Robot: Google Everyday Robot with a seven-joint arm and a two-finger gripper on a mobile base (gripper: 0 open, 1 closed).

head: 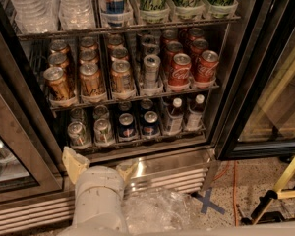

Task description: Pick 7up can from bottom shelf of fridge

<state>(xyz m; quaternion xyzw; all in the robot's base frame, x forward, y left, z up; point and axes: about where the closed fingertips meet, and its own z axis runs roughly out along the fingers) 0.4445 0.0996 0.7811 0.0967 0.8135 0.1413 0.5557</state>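
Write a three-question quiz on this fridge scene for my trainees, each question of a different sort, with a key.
1. True or false: The gripper is low in front of the steel base, open and holding nothing.
2. What stands at the right end of the bottom shelf? A: red cans. B: white-capped bottles. C: water jugs.
3. Fill in: The Coca-Cola cans stand on the shelf directly ___ the bottom shelf.

Key: 1 true; 2 B; 3 above.
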